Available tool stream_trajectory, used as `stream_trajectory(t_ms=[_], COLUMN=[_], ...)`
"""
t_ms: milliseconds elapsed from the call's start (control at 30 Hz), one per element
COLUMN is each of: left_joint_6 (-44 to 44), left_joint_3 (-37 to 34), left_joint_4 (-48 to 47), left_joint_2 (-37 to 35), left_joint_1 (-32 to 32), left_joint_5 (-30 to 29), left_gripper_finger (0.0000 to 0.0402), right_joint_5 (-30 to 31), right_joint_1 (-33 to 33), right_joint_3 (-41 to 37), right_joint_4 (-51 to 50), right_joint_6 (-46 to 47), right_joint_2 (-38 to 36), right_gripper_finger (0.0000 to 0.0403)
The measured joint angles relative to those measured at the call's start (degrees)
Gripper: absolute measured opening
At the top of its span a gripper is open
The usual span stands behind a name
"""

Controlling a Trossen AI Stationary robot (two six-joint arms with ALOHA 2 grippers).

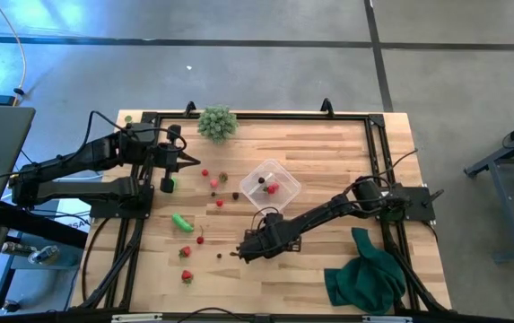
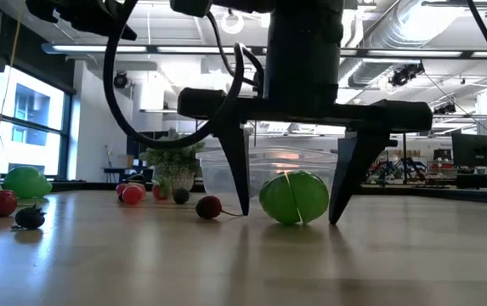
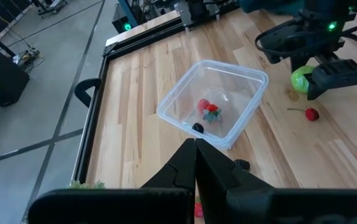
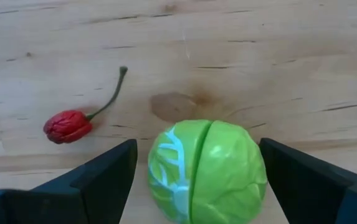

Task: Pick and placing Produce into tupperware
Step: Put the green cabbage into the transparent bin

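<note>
Low view shows your right gripper (image 2: 290,217) spread wide around the green cabbage (image 2: 294,197); an off-centre close may roll it away.

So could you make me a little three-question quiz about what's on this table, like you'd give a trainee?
1. True or false: the right hand has its fingers apart on either side of the green round piece, which rests on the table.
2. What lies inside the tupperware? A) nothing B) red pieces and a dark one C) the green cloth
3. Fill in: the left hand is ____.

Key: 1 true; 2 B; 3 shut
</note>
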Motion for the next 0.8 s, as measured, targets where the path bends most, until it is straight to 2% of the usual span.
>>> stream_trajectory(t_ms=[800], left_joint_6=[0.0], left_joint_3=[0.0], left_joint_4=[0.0], left_joint_2=[0.0], left_joint_1=[0.0], left_joint_5=[0.0], left_gripper_finger=[0.0001], right_joint_5=[-1.3], right_joint_1=[-0.1], right_joint_3=[0.0], right_joint_4=[-1.4], right_joint_6=[0.6], right_joint_2=[0.0], right_gripper_finger=[0.0330])
